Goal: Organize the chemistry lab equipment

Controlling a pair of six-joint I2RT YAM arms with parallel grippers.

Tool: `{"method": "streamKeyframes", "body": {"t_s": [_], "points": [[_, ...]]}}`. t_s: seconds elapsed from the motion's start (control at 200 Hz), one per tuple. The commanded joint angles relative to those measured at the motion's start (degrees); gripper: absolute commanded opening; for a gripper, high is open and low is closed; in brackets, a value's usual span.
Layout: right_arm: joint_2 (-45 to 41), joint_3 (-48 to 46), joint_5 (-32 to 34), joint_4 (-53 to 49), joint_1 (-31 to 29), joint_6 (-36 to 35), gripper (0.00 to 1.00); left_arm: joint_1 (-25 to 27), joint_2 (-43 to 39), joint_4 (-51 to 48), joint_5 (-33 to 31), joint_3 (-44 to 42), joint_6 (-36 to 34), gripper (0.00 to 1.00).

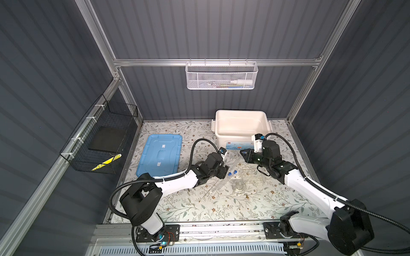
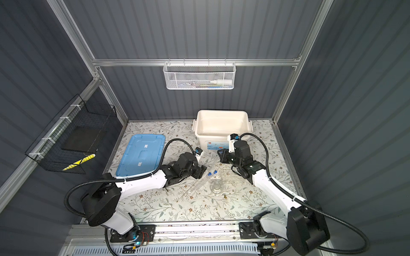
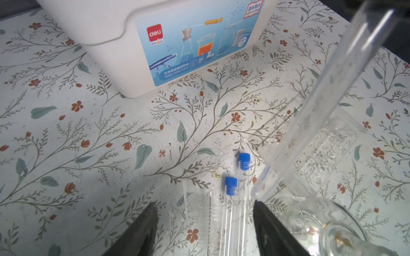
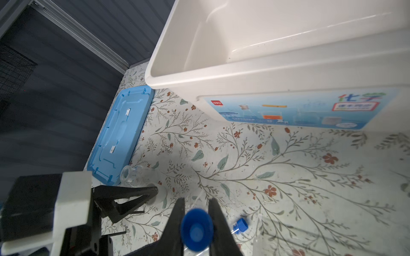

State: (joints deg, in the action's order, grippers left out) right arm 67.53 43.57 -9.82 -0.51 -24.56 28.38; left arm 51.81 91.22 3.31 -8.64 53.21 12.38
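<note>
Floral table (image 1: 199, 206) by white bin (image 1: 221, 139): right hand (image 4: 196, 200) clamps tube (image 4: 196, 229), left hand (image 3: 204, 204) spread apart.

Dark grey ribbed walls (image 1: 221, 33) stand on 3 sides, braced by aluminium rails (image 1: 155, 62). Below lies a pale floral-print cover (image 1: 199, 210), evenly lit, with soft shadows.

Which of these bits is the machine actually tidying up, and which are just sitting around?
Part of the job: capped tube in the right pincer; two capped tubes on the table; clear rack; glass flask; probably the white box.

Just lying about: white mesh basket with its bottle; black wire basket.
</note>
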Motion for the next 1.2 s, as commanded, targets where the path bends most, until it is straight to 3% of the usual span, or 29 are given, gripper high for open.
{"method": "streamKeyframes", "body": {"t_s": [0.0,0.26,0.575,1.196], "points": [[-2.6,-1.4,9.6,-3.3,-2.1,-4.8,0.13,-0.1,-1.4,1.2,-0.8,-0.7,1.7,0.71],[-8.1,-3.6,20.1,-2.9,-6.1,-8.7,0.13,-0.1,-1.4,1.2,-0.1,-1.2,2.1,0.72],[-7.3,-3.8,28.0,-3.3,-10.0,-13.0,0.12,-0.2,-0.7,1.4,0.5,-1.2,2.1,0.72],[-4.9,-7.0,34.3,2.9,-13.6,-15.4,0.13,-0.1,-0.5,1.3,1.1,-1.2,2.1,0.73]]}}
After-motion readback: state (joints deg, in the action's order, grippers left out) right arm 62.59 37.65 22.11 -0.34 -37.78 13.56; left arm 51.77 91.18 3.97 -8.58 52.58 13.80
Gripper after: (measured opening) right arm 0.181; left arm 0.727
